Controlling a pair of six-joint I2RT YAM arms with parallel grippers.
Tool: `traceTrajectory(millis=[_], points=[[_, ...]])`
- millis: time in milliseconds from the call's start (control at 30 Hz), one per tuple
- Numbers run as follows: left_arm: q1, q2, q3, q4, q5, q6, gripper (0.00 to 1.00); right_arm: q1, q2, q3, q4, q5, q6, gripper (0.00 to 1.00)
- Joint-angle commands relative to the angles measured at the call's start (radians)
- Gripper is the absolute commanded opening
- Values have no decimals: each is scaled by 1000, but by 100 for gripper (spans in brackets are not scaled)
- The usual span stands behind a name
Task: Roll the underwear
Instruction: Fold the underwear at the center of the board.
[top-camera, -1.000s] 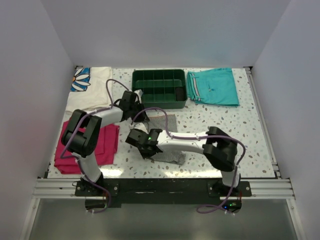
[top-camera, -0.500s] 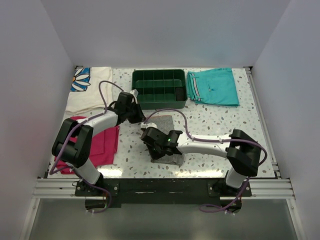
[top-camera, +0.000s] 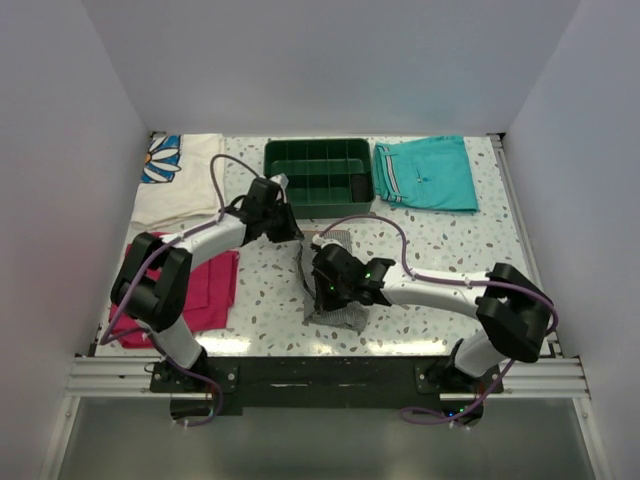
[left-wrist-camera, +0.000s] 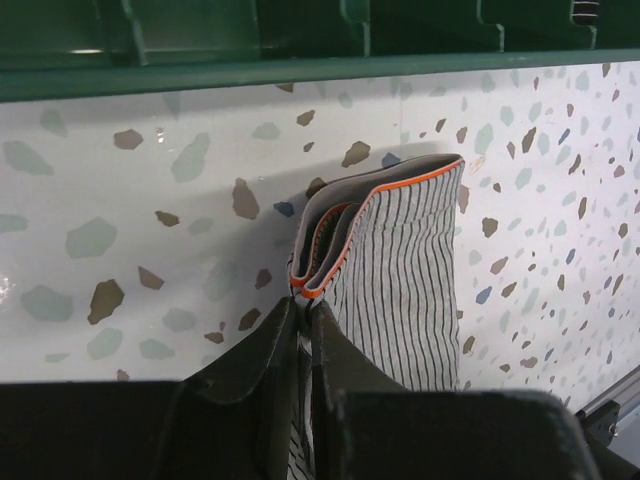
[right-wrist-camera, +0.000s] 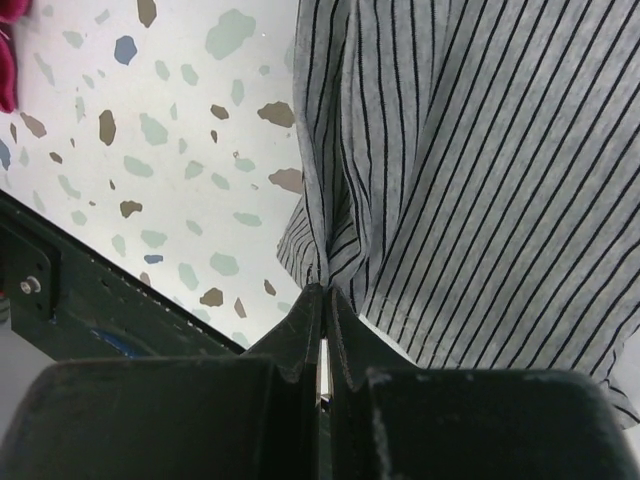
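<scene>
The underwear (top-camera: 339, 314), grey-and-white striped with orange trim, lies mid-table below the green tray, mostly hidden under the right arm. My left gripper (top-camera: 296, 236) is at its far left corner. In the left wrist view that gripper (left-wrist-camera: 303, 303) is shut on the folded, orange-edged layers of the underwear (left-wrist-camera: 400, 260). My right gripper (top-camera: 315, 263) is over the cloth's left side. The right wrist view shows this gripper (right-wrist-camera: 322, 292) pinched shut on a gathered ridge of the striped underwear (right-wrist-camera: 480, 170), which spreads up and to the right.
A green divided tray (top-camera: 316, 143) stands at the back centre, with its wall (left-wrist-camera: 300, 70) just beyond the left gripper. Teal shorts (top-camera: 425, 175) lie to its right. A magenta cloth (top-camera: 205, 290) and a floral cloth (top-camera: 175, 175) are at the left. The black front rail (right-wrist-camera: 80, 310) is close.
The right arm has swung right, carrying its gripper rightward across the underwear. The left gripper drew a little left, then came back right, still holding the trimmed edge.
</scene>
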Motion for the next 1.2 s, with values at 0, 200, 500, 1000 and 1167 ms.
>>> traceTrajectory(millis=[0,200,500,1000,1167], points=[[-23,34,89,-25,-21,-23,0,0,-45,-21,28,-22,33,0],[-42,58,137,-56,-43,-37,0,-8,-85,-64,-1,-2,57,0],[-97,126,242,-76,-49,-51,0,-39,-171,-147,-41,58,137,0],[-163,271,388,-85,-8,-63,0,-91,-208,-231,-61,78,208,0],[-175,313,417,-83,21,-58,0,-96,-183,-220,-86,80,214,0]])
